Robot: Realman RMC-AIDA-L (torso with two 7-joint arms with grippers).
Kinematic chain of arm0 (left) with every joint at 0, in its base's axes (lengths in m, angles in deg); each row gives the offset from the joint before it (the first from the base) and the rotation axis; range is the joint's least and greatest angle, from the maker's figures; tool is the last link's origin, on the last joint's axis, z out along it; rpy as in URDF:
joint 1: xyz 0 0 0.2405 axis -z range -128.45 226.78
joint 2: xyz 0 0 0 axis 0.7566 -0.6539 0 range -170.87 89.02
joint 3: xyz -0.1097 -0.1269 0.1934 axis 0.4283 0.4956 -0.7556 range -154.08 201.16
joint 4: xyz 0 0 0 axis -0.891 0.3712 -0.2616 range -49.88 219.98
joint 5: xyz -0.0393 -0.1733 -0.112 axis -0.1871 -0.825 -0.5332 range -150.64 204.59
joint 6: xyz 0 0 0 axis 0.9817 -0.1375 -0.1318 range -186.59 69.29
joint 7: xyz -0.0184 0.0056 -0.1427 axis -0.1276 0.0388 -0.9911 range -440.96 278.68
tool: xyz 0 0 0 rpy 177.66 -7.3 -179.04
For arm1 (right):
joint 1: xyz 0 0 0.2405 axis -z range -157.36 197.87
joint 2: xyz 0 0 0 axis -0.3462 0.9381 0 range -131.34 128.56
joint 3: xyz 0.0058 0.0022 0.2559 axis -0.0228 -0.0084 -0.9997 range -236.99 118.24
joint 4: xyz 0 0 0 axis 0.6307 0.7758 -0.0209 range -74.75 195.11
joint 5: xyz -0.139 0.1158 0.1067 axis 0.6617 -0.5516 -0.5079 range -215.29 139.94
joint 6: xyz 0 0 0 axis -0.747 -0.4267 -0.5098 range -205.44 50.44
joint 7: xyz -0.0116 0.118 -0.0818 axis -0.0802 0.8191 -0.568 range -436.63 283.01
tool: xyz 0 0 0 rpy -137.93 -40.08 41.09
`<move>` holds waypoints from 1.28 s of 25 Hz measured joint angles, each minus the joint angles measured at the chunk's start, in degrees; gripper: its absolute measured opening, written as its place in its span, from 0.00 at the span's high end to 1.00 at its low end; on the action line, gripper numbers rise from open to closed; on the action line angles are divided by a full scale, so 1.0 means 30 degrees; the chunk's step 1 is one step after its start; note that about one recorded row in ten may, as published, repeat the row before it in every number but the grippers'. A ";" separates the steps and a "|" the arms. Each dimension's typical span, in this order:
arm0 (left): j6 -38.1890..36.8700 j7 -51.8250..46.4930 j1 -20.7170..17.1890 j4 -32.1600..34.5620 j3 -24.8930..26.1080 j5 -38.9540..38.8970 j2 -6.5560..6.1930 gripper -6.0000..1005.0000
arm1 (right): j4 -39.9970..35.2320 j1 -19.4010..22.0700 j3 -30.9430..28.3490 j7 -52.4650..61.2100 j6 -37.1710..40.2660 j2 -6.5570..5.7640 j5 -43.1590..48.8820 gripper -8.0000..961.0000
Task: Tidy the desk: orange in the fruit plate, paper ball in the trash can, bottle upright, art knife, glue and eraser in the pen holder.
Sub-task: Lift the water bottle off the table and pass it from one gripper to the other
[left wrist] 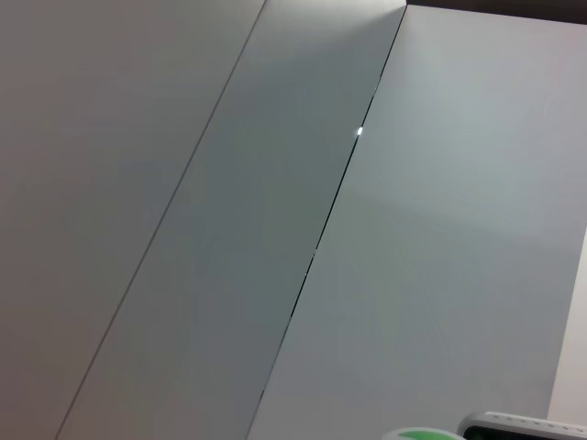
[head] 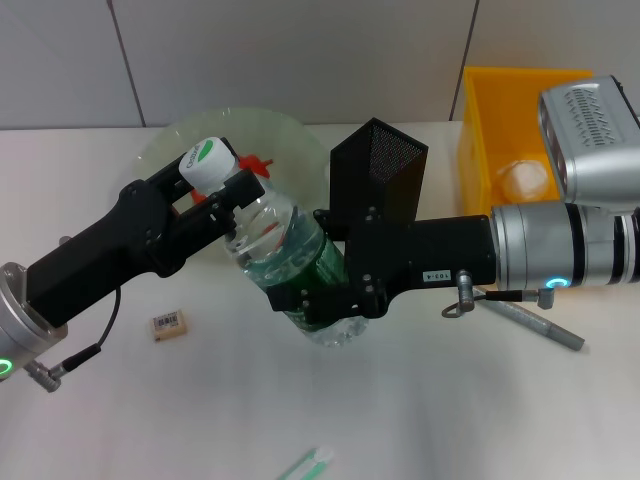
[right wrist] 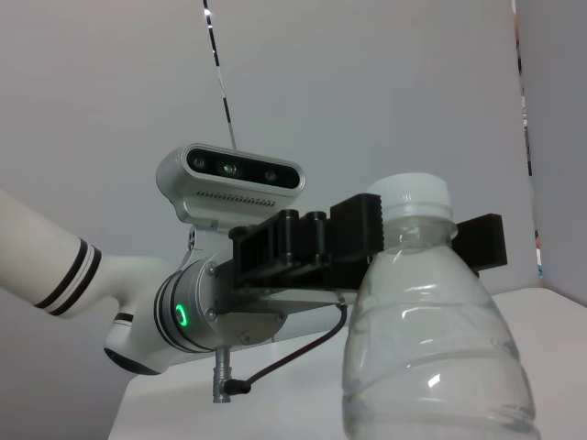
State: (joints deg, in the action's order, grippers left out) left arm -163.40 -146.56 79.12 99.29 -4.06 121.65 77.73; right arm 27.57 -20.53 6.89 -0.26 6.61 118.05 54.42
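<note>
Mint-green plastic of the art knife point(head: 305, 465) is seen nearest, at the front edge of the desk point(head: 420, 400), well in front of the bottle point(head: 290, 255); an eraser point(head: 169, 324) lies toward the left arm's side of the bottle. The bottle itself is held off the desk, tilted, between both arms. Its neck just under the white cap point(head: 208, 163) is between the left gripper's closing fingers, and its labelled lower body is clamped by the right gripper point(head: 320, 290).

Thin clear plastic with water inside is judged to be moderately heavy, smooth and easily dented. The stiffest places for a hold are the neck ring and the ribbed shoulder; the mid-body is expected to flex and slip under a hard squeeze. Sloshing water may shift the weight as the bottle is brought upright.

A grey metallic rod point(head: 530, 320) lies beside the right arm. Just behind the bottle stands the pen holder point(head: 385, 170), with the fruit plate point(head: 290, 135) behind the cap. Farthest off, the trash can point(head: 480, 130) holds the paper ball point(head: 522, 180).
</note>
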 joint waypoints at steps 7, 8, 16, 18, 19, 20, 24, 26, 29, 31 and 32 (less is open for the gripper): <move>-0.0034 0.0036 0.0041 -0.0002 0.0000 -0.0008 -0.0001 0.32 | 0.0001 0.0002 0.0026 0.0000 -0.0002 0.0026 0.0000 0.21; -0.0034 0.0044 0.0043 -0.0001 0.0000 -0.0008 -0.0002 0.33 | 0.0000 0.0002 0.0027 -0.0001 -0.0002 0.0028 0.0000 0.21; -0.0034 0.0672 0.0035 -0.0441 0.0002 -0.0008 -0.0004 0.39 | 0.0000 0.0003 0.0032 -0.0026 0.0006 0.0030 -0.0082 0.21; -0.0029 0.0717 0.0035 -0.0480 0.0004 -0.0015 -0.0010 0.41 | -0.0001 0.0002 0.0031 -0.0027 0.0009 0.0031 -0.0096 0.21; -0.0029 0.0717 0.0035 -0.0480 0.0004 -0.0015 -0.0010 0.42 | -0.0001 0.0003 0.0031 -0.0028 0.0011 0.0030 -0.0098 0.21; -0.0027 0.0731 0.0034 -0.0485 0.0003 -0.0015 -0.0010 0.42 | -0.0001 0.0003 0.0031 -0.0028 0.0013 0.0030 -0.0099 0.21; -0.0031 0.0743 0.0062 -0.0496 0.0019 -0.0014 -0.0006 0.43 | -0.0001 0.0003 0.0028 -0.0030 0.0022 0.0029 -0.0106 0.21; -0.0041 0.0728 0.0096 -0.0499 0.0084 -0.0009 -0.0002 0.43 | 0.0005 0.0003 0.0028 -0.0030 0.0028 0.0019 -0.0112 0.21; -0.0064 0.0651 0.0131 -0.0500 0.0112 -0.0004 -0.0001 0.43 | 0.0051 0.0002 0.0028 -0.0030 0.0031 0.0000 -0.0113 0.21; -0.0068 0.0626 0.0142 -0.0500 0.0129 -0.0004 -0.0001 0.44 | 0.0057 0.0003 0.0028 -0.0030 0.0030 -0.0002 -0.0115 0.21; -0.0069 0.0624 0.0145 -0.0500 0.0133 -0.0003 -0.0001 0.45 | 0.0058 0.0003 0.0028 -0.0034 0.0030 -0.0002 -0.0122 0.21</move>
State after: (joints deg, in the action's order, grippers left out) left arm -163.61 -144.69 79.55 97.79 -3.66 121.64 77.73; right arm 27.75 -20.52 6.98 -0.36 6.70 118.04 54.05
